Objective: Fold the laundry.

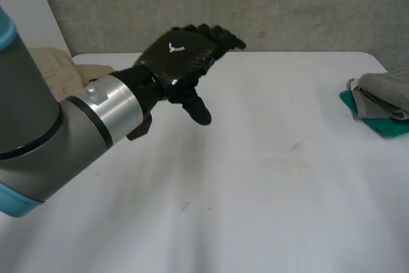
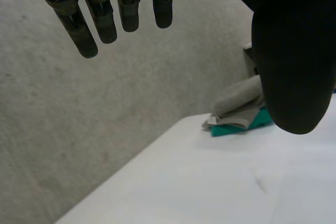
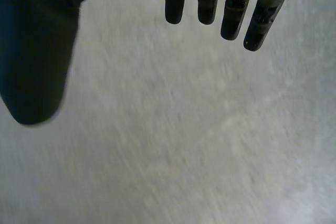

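The white table (image 1: 255, 177) lies bare beneath the palm of the left hand, probably kept free as the surface on which the next piece is to be folded. The left arm (image 1: 38, 132) reaches out over it and carries the hand above the tabletop, touching nothing. An unfolded beige cloth (image 1: 54, 68) lies heaped behind the wrist, just beside the forearm; it seems to be the laundry awaiting its turn. Well apart from the hand, out past its thumb, a folded grey cloth (image 1: 386, 91) rests on a folded teal cloth (image 1: 386, 126) at the table's edge, a stack that looks like work already finished and set aside.

The left hand (image 1: 179, 62) is spread wide and empty: its fingers run straight and close together, while the thumb hangs down toward the table. The right hand (image 3: 37, 40) is likewise wide and empty, with straight fingers and its thumb held well apart from them, facing a rough grey surface.
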